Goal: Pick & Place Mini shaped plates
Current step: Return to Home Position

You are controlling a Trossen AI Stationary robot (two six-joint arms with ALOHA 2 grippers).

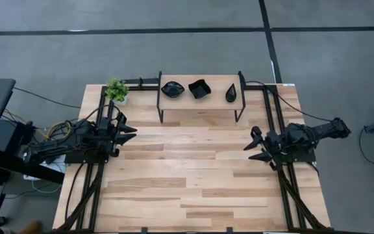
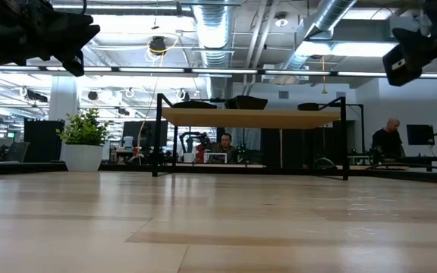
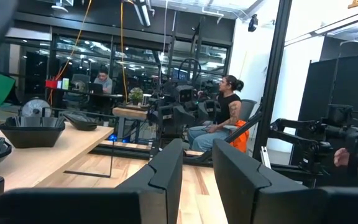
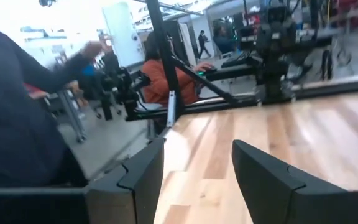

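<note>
The mini shaped plates are sitting on top of the shelf, which is standing at the far edge of the table. The leaf-shaped plate is lying at the shelf's left end, a wavy-edged square one at its middle, and the teardrop plate at its right end. The potted plant is standing near the table's far left corner, just beside the shelf. The left gripper is hovering above the table's left edge, its fingers parted narrowly and holding nothing. The right gripper is hovering above the right edge, its fingers spread wider and holding nothing. Both are hanging well apart from the shelf
</note>
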